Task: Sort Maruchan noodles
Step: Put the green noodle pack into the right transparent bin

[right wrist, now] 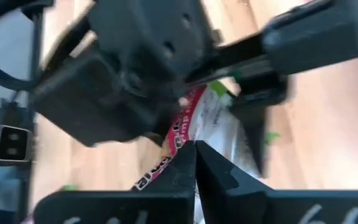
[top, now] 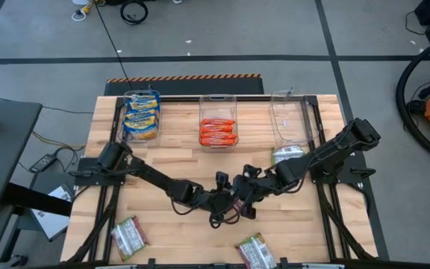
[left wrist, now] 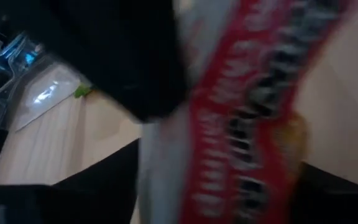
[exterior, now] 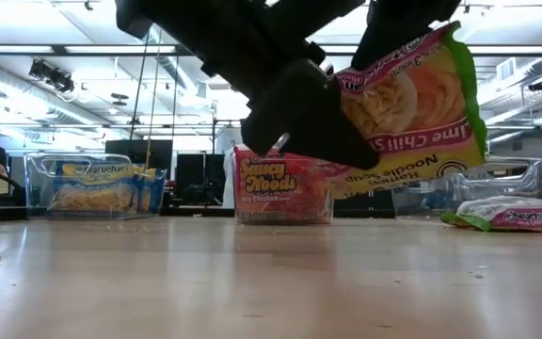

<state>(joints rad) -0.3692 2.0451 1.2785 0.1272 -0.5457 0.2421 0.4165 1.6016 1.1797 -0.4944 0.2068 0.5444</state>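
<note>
The lime chili shrimp packet (exterior: 412, 108) hangs above the table at mid-front, where the two grippers meet. In the right wrist view the right gripper (right wrist: 196, 163) has its fingers pressed together on the packet's edge, the pink band and silvery wrapper running out just beyond the fingertips. The left gripper (exterior: 294, 118) sits right against the same packet from the other side; its own wrist view is filled by the wrapper's red band close in front of the camera, and its fingers are apart, not yet pinching. It looks like a hand-over between the arms, though that is a judgement.

Outward from the fingers, sorting looks well along but unfinished. At the far edge, the left bin (top: 141, 112) holds the yellow-and-blue packets (top: 142, 119) and the middle bin (top: 218, 112) holds the orange-red packets (top: 218, 132). The right bin (top: 290, 116) looks to hold nothing yet. Left to sort are the silvery green-and-pink kind: one packet on the table just before the right bin (top: 288, 155), beside the right arm, and two near the front edge, one front-left (top: 129, 237) and one front-centre (top: 254, 250), both well apart from the fingers. By my reckoning four packets remain, the held one included.
</note>
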